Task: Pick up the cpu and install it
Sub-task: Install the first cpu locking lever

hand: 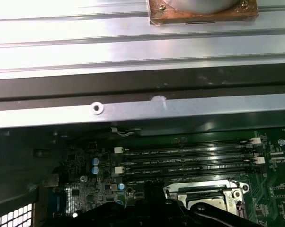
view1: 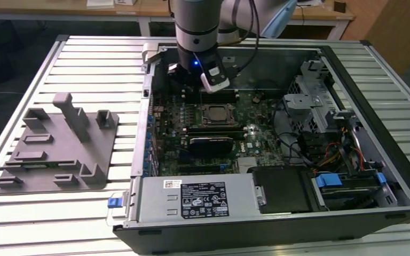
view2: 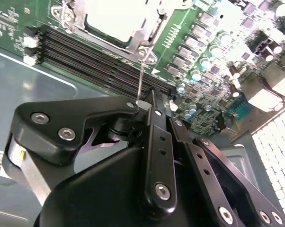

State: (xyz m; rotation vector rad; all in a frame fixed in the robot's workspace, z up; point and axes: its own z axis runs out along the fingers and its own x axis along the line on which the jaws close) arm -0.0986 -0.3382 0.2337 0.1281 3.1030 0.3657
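Cpu (view2: 111, 19): lies in the socket (view2: 143, 40) on the board of the open computer case (view1: 347, 69), metal frame over it. Pick-up and placing look done. The thin socket lever (view2: 141, 78) stands upright, so latching seems left.

End effector (view2: 145, 101): at the lever's top end; pressed together.

Grey tray (view1: 55, 149): on the worktop (view1: 84, 58), well apart.

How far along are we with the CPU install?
Done: the cpu appears seated in the socket, under its metal frame. In hand: the gripper is at the tip of the socket's wire lever. Left: that lever looks raised, not yet latched.
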